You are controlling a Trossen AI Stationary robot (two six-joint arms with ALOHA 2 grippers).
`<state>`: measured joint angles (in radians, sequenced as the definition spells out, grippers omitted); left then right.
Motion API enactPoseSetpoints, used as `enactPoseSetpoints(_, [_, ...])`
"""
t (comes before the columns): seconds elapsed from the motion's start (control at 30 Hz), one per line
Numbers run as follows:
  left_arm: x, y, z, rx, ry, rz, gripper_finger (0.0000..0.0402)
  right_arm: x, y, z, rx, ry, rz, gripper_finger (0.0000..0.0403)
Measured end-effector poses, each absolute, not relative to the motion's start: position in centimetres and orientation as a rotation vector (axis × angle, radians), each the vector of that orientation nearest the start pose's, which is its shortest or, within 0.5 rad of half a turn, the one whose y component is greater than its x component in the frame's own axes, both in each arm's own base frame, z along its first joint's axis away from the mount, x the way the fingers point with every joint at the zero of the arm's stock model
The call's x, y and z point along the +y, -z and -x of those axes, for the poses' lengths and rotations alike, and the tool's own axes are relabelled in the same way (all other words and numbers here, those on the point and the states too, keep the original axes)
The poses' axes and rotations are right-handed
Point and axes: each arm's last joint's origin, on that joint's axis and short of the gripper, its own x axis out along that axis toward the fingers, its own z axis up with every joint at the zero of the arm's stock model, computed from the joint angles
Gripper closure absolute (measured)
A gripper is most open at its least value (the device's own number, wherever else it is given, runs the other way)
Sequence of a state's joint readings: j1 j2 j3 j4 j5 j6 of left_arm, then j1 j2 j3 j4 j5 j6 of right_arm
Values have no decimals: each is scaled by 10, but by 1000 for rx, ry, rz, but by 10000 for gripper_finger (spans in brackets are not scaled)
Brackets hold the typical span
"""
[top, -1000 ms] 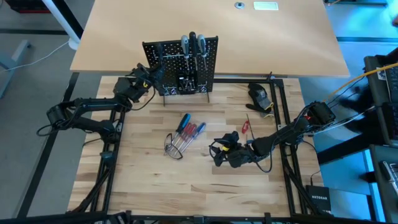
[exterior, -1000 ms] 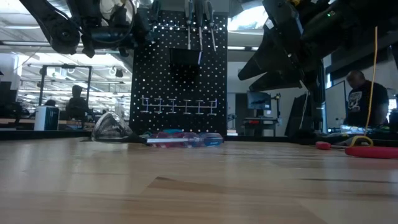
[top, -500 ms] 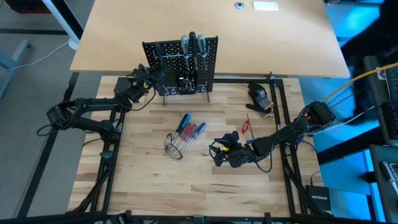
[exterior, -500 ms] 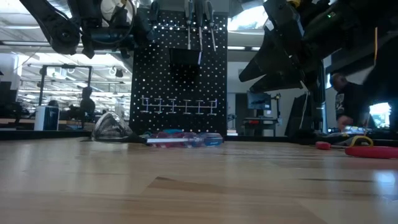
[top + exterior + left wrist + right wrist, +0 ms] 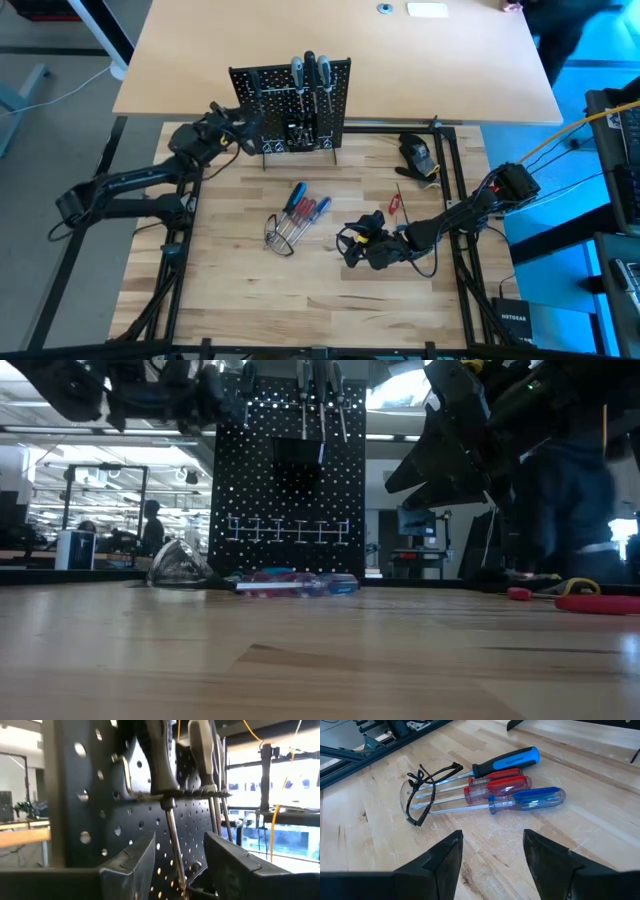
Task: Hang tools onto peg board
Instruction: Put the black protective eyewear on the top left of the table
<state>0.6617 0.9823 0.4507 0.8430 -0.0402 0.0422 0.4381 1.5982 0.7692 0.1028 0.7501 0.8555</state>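
Observation:
The black peg board (image 5: 290,105) stands upright at the table's far edge. Three screwdrivers (image 5: 310,72) hang in its top holder by their handles, shafts down. My left gripper (image 5: 240,135) is just off the board's left side, open. In the left wrist view the nearest screwdriver's shaft (image 5: 172,845) shows between the fingers of my left gripper (image 5: 180,865), untouched. Several screwdrivers (image 5: 302,205) with blue and red handles lie flat mid-table. My right gripper (image 5: 352,245) hovers to their right, open, fingers (image 5: 445,860) toward them.
Clear safety glasses (image 5: 420,790) lie against the screwdrivers' tips. A small red tool (image 5: 395,205) and a dark rounded lump (image 5: 415,152) sit at the right. A black frame rail (image 5: 450,180) edges the table. A person moves in the room behind (image 5: 575,490).
My left gripper has drawn back from the peg board toward the table's left edge and risen a little. The screwdrivers stay hanging in the board's holder. My right arm has kept still.

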Motion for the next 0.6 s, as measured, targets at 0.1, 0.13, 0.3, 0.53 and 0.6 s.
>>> enactPoseSetpoints(0.1, [122, -285, -154, -255, -709, -171, 244, 111, -168, -283, 428, 520, -406, 194])
enactPoseSetpoints(0.13, [119, -287, -151, -243, -710, -176, 244, 111, -168, -283, 430, 518, -397, 194])
enactPoseSetpoints(0.3, [109, -292, -139, -197, -713, -214, 244, 111, -168, -283, 432, 516, -391, 194])
enactPoseSetpoints(0.53, [96, -301, -131, -166, -660, -225, 245, 111, -168, -283, 437, 511, -373, 194])
enactPoseSetpoints(0.6, [93, -306, -133, -146, -631, -223, 245, 111, -168, -283, 439, 509, -366, 194])
